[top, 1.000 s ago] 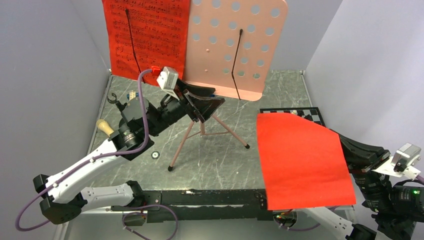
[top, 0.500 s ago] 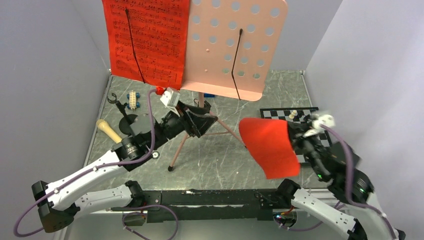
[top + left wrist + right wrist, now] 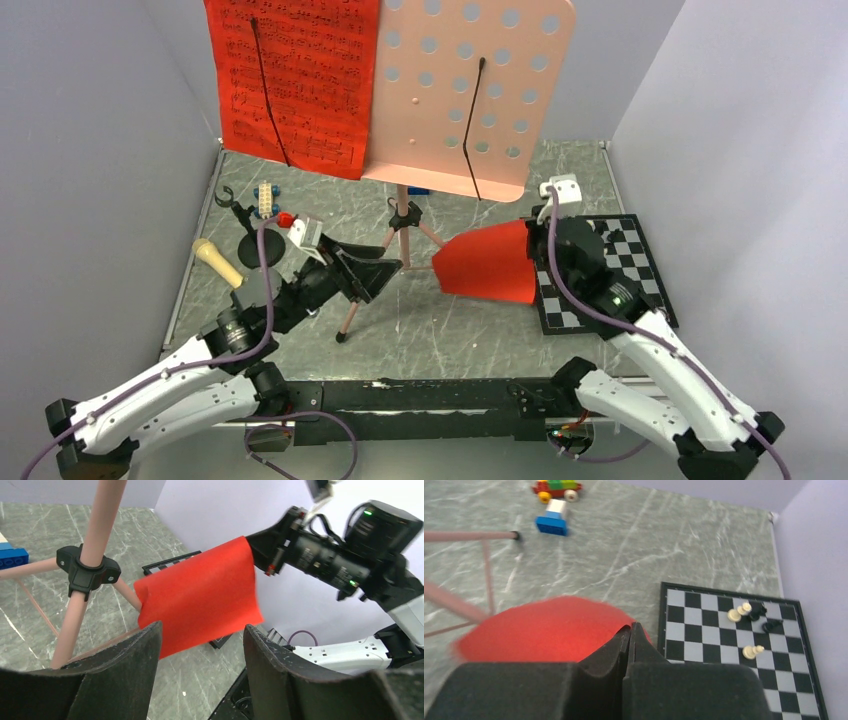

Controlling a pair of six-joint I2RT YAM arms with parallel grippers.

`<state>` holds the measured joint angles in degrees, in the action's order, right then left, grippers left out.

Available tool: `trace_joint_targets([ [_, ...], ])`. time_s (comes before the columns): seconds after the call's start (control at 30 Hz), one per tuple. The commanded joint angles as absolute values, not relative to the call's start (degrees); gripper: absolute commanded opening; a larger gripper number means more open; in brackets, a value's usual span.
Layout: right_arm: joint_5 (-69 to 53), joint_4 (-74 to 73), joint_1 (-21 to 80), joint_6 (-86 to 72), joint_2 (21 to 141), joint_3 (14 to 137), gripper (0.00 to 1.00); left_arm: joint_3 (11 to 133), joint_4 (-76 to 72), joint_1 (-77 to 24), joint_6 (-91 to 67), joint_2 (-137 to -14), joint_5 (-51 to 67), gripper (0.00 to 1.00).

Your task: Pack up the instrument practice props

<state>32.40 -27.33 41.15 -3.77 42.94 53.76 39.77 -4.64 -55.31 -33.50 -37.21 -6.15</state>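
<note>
Red sheet point(image 3: 485, 265) we pinch by its edge in the right gripper point(image 3: 630, 632) for carrying; the left gripper point(image 3: 201, 630) is spread.

From my end the grey marbled table point(image 3: 440, 320) has the pink music stand point(image 3: 440, 110) planted mid-table on its tripod feet. A chessboard point(image 3: 640, 262) with a few pieces sits on the right. On the left are a beige microphone point(image 3: 217, 262) lying flat, a small black mic stand point(image 3: 255, 243) and a toy block car point(image 3: 265, 197).
</note>
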Motion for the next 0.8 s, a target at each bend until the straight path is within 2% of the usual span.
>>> trace_joint_targets([
  [0.0,24.1,-22.3,31.2,-8.9,47.4,56.9,0.0,38.0,-2.8,-55.2,-35.8,-33.4,-8.5,0.65],
  [0.23,1.3,-19.0,11.1,-22.3,54.7,61.0,0.0,34.5,-0.1,-55.2,-37.2,-26.6,-10.7,0.66],
  [0.57,-17.0,-12.7,-1.8,-36.6,78.9,71.5,0.0,28.4,-1.0,-55.2,-41.4,-23.5,-11.7,0.66],
  [0.77,-28.0,-12.2,-3.4,-43.3,95.1,80.5,0.0,27.7,-0.1,-55.2,-42.1,-24.3,-12.4,0.66],
])
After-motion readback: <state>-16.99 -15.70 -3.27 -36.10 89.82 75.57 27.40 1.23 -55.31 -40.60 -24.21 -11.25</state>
